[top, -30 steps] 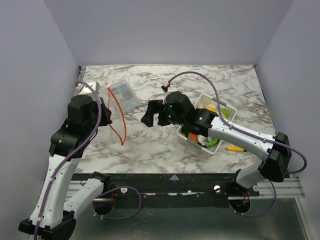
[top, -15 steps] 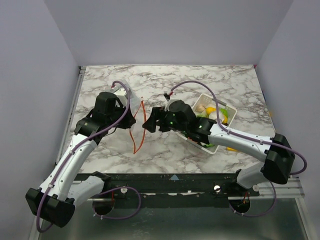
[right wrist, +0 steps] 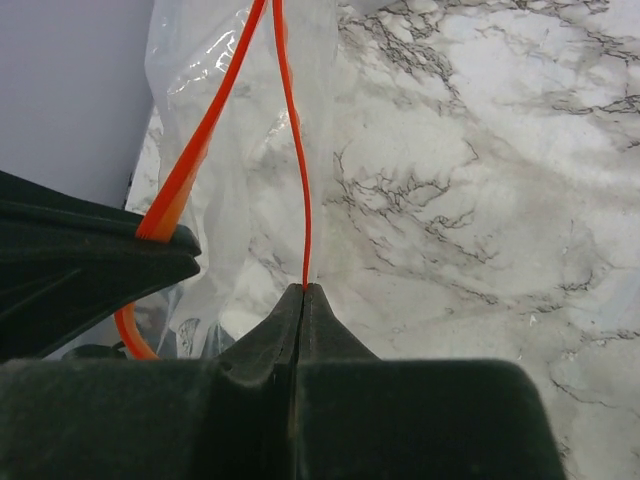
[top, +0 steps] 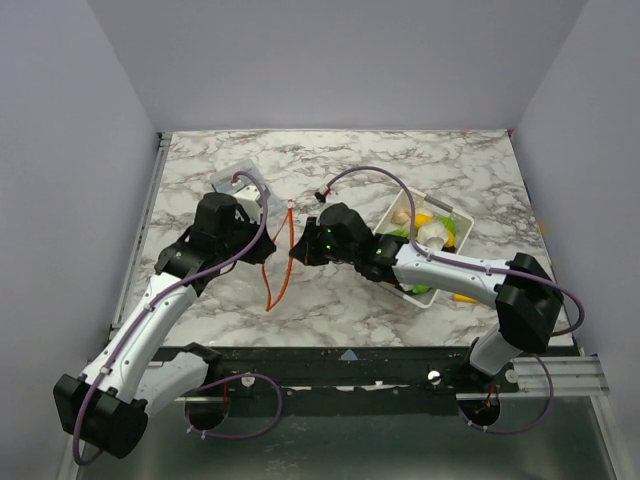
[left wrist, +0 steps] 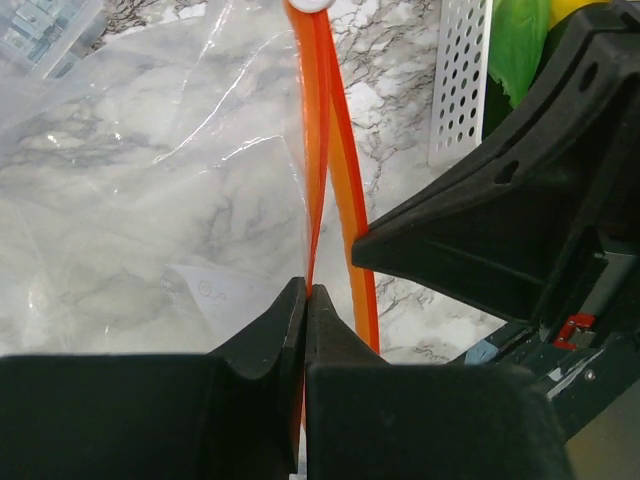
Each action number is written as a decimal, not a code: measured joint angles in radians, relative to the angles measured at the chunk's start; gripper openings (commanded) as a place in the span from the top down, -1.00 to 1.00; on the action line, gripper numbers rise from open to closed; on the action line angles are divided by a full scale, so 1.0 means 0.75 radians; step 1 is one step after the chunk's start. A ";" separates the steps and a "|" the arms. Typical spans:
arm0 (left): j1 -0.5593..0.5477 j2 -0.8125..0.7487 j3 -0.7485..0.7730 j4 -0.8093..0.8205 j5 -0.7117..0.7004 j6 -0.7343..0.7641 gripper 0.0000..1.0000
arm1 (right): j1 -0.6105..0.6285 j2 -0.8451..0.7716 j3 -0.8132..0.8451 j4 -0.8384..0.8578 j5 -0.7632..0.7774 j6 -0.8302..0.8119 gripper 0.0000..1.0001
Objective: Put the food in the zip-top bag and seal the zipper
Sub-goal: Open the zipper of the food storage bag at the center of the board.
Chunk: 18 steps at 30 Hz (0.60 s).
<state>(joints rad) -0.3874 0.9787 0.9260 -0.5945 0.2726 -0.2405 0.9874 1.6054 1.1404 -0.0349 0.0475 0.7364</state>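
The zip-top bag (top: 277, 262) hangs in mid-table between both grippers, its orange-red zipper (top: 283, 280) running down from a white slider. My left gripper (top: 272, 247) is shut on one strip of the zipper (left wrist: 318, 150). My right gripper (top: 297, 247) is shut on the other strip (right wrist: 296, 150), with the mouth slightly parted between them. In the left wrist view the left gripper (left wrist: 307, 292) pinches the strip edge-on. The right gripper (right wrist: 303, 288) pinches its thin strip the same way. The food (top: 428, 232), white, yellow and green pieces, lies in the white basket (top: 413, 296) at the right.
A flat grey-clear packet (top: 243, 183) lies behind the left arm. A thin yellow stick (top: 466, 297) lies beside the basket's near side. Purple cables loop over both arms. Walls close off the left, right and back of the table.
The left arm has swung right, carrying the bag to mid-table. The right gripper has moved to the bag's mouth and shut on the zipper's other strip.
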 measured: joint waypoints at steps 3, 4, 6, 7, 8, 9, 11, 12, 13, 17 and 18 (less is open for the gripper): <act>-0.019 -0.017 -0.011 0.004 -0.019 0.011 0.83 | 0.003 0.011 -0.001 0.031 0.000 0.016 0.99; -0.025 -0.020 -0.011 0.004 -0.032 0.013 0.75 | 0.004 0.011 -0.004 0.048 -0.001 0.025 0.99; -0.037 -0.022 -0.011 0.004 -0.060 0.018 0.54 | 0.005 0.006 -0.017 0.091 -0.001 0.045 0.99; -0.040 -0.023 -0.011 0.004 -0.073 0.018 0.46 | 0.006 0.003 -0.026 0.103 -0.001 0.055 0.99; -0.047 -0.026 -0.011 0.003 -0.090 0.023 0.40 | 0.006 -0.002 -0.039 0.115 -0.001 0.067 0.99; -0.056 -0.030 -0.011 0.003 -0.108 0.023 0.38 | 0.006 -0.007 -0.051 0.123 -0.001 0.078 0.99; -0.075 -0.042 -0.013 0.003 -0.139 0.030 0.49 | 0.006 -0.019 -0.075 0.137 -0.002 0.101 0.99; -0.086 -0.048 -0.014 0.002 -0.150 0.032 0.69 | 0.006 -0.028 -0.094 0.151 -0.003 0.113 0.99; -0.098 -0.052 -0.014 0.002 -0.163 0.036 0.83 | 0.006 -0.036 -0.109 0.162 -0.007 0.126 0.99; -0.190 -0.058 -0.011 -0.030 -0.237 0.040 1.00 | 0.006 -0.047 -0.150 0.185 -0.037 0.171 0.99; -0.218 -0.058 -0.009 -0.050 -0.256 0.039 1.00 | 0.006 -0.054 -0.167 0.193 -0.053 0.182 0.99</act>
<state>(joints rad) -0.5510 0.9352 0.9195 -0.6323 0.0807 -0.2111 0.9920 1.5650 1.0153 0.1101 0.0078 0.8726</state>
